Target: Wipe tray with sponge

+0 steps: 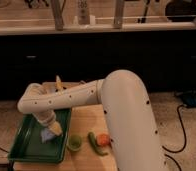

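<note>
The gripper (52,130) points down into the tray (25,144), its tip meeting the sponge (46,135). It is shut, but whether it has hold of the sponge cannot be told. The pale blue sponge lies on the tray's floor near the right rim.

The dark green tray sits on the left part of a light wooden table (86,120). Just right of it stands a small round green cup (74,142), and beside that lie a green vegetable-like item (99,141) and a separate round orange one. A yellow object (58,83) shows behind the arm.

The floor is pale and speckled, with a black cable (183,131) at the right and dark cabinets behind.

The white arm (71,96) rises broad in the right foreground, reaches left across the table, then bends down at the wrist over the tray.
</note>
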